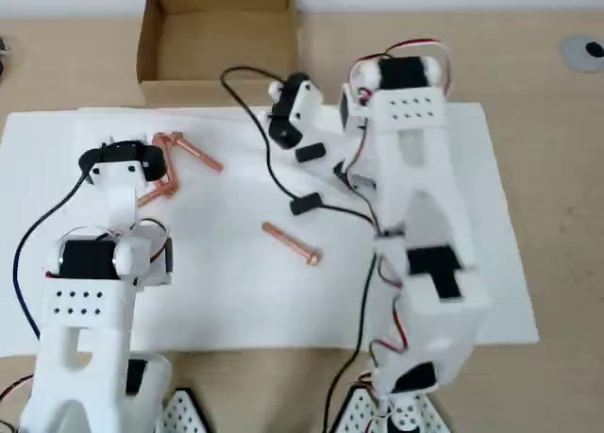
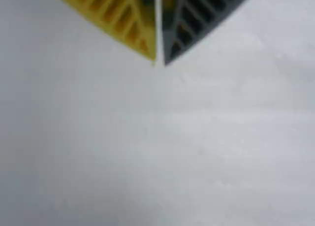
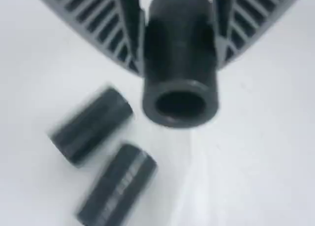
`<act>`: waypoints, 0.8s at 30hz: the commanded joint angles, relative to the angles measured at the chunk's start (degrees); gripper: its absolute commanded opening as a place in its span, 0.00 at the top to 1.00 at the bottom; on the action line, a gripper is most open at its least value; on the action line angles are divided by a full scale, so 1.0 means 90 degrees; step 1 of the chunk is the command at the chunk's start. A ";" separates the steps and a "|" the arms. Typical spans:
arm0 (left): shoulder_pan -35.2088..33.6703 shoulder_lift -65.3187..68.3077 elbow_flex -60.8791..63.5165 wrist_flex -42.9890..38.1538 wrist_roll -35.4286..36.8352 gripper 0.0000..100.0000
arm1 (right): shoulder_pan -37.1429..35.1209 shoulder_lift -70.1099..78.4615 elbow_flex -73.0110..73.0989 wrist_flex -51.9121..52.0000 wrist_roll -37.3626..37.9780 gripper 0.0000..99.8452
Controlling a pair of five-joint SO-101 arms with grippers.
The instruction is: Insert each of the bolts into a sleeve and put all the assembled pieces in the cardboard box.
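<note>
A black sleeve [image 3: 181, 100] sits closest in the right wrist view. The right hand [image 3: 180, 68] clamps it across its body between ribbed fingers, with the open bore facing outward, and it seems to be raised off the white sheet [image 3: 266, 152]. Under it a second sleeve [image 3: 91, 125] and a third sleeve [image 3: 118, 189] lie on the sheet, near each other but not touching, and both are hollow.

In the high view the right hand hangs near the far edge of the sheet, just in front of the cardboard box [image 1: 151, 46], which stands on the desk [image 1: 547, 122] beyond the sheet. A lone bolt [image 1: 291, 242] lies mid-sheet, well apart from the held sleeve. A cluster of bolts [image 1: 175, 164] lies toward the left side, just beside the left arm's head.

The left hand [image 2: 158, 58] is clenched on nothing. Its yellow and dark fingertips meet over bare sheet.

By my reading the task is barely begun. One sleeve is picked up, but no bolt sits inside any sleeve, and the visible part of the box floor carries no assembled piece. Every pairing and every delivery to the box is left to do. The next move likely needs the left hand to release, take a bolt and bring it to the held bore.
</note>
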 commanded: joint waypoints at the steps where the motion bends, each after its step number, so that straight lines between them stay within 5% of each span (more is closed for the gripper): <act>1: 0.0068 -0.0132 -0.0107 0.0000 -0.0029 0.99 | 0.0054 -0.1324 0.0386 0.0098 -0.0772 0.99; 8: -0.0059 -0.0132 -0.0078 -0.0391 0.0205 0.99 | 0.0054 -0.3404 0.1480 0.0098 -0.2598 0.99; 17: -0.1739 -0.0054 -0.0039 -0.2100 0.2491 0.90 | 0.0083 -0.4830 0.2867 0.0098 -0.3155 0.99; 24: -0.1817 -0.0054 0.0488 -0.3497 0.4523 0.83 | 0.0073 -0.5006 0.3228 0.0098 -0.3165 0.99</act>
